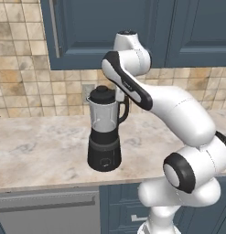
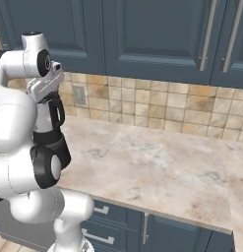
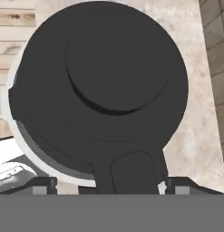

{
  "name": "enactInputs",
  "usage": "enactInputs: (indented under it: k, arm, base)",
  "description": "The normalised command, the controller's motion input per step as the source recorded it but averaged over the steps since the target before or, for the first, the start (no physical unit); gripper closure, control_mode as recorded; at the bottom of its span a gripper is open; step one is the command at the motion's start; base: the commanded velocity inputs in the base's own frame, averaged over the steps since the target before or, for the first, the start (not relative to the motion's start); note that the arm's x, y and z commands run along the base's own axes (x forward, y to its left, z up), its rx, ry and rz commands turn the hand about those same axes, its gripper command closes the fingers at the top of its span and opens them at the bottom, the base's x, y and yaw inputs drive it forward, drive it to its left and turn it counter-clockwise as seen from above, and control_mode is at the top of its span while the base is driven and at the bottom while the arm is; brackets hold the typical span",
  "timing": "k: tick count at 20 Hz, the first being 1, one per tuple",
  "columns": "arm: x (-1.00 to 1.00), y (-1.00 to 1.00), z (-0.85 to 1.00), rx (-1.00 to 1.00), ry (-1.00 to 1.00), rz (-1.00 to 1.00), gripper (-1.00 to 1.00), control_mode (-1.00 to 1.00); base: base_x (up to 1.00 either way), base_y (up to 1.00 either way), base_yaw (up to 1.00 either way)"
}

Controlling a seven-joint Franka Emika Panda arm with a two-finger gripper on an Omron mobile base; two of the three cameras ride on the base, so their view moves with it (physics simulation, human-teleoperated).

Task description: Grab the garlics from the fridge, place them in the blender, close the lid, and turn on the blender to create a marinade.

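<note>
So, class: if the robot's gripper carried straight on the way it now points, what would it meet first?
Most likely the lid, seated on the blender jar. In the hand view it lies directly ahead of the open gripper, though how far ahead is unclear.

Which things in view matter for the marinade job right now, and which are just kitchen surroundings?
Part of the job:
- blender, standing on the counter
- lid, sitting on the jar mouth
- tool, right above the lid, fingers either side of its tab

Just surroundings:
- counter
- blue upper cabinets
- tiled backsplash
- wall outlet
</note>
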Motion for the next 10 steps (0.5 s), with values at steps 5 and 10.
enactInputs:
  k: [5, 10]
  arm:
    - [-0.24, 0.02, 0.21, 0.0, -0.13, 0.03, -1.0, -1.0]
    - [-0.6, 0.02, 0.14, 0.0, -0.16, -0.01, -1.0, -1.0]
  base:
    - [0.0, 0.0, 0.0]
    - [0.0, 0.0, 0.0]
